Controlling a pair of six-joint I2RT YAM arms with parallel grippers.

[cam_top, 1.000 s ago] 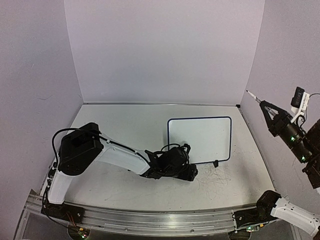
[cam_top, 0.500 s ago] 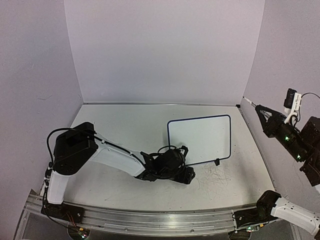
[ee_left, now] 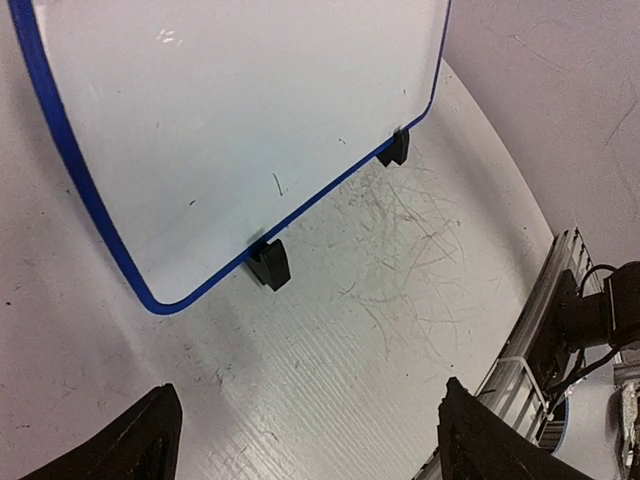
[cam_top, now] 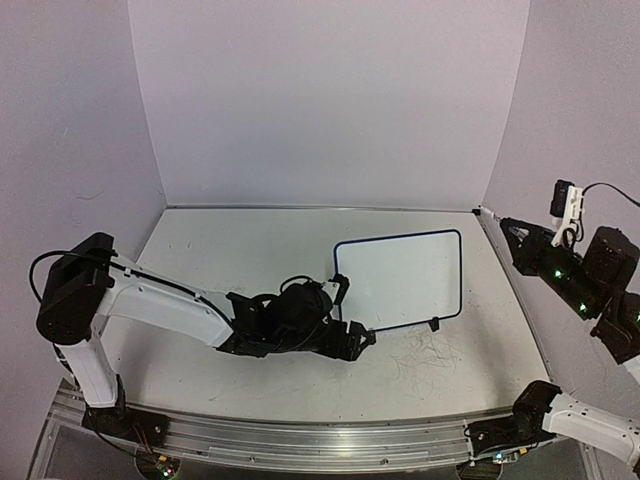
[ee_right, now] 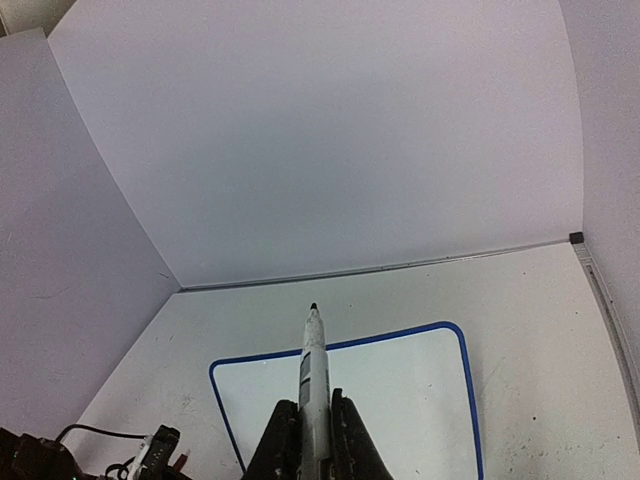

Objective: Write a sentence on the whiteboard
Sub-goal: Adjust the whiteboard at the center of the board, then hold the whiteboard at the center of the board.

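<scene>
The whiteboard [cam_top: 400, 280] stands at the table's middle right, blue-framed, on small black feet [ee_left: 268, 262]. Its face [ee_left: 230, 130] shows only a few tiny specks; no sentence is in view on it. My left gripper [cam_top: 355, 336] hovers low over the table just off the board's lower left corner, open and holding nothing [ee_left: 310, 455]. My right gripper [cam_top: 512, 238] hangs high at the right wall, shut on a white marker [ee_right: 313, 365]. The marker's dark tip points over the board's upper edge [ee_right: 400, 400], well above it.
Old thin marker scribbles [cam_top: 425, 360] cover the tabletop in front of the board's right foot. Pale walls close in the back and both sides. A metal rail [cam_top: 300, 440] runs along the near edge, with cables beside it [ee_left: 590, 310].
My left arm has drawn back to the left and risen a little, and its jaws have widened. My right gripper with the marker has sunk lower and levelled out. The board shifted slightly.
</scene>
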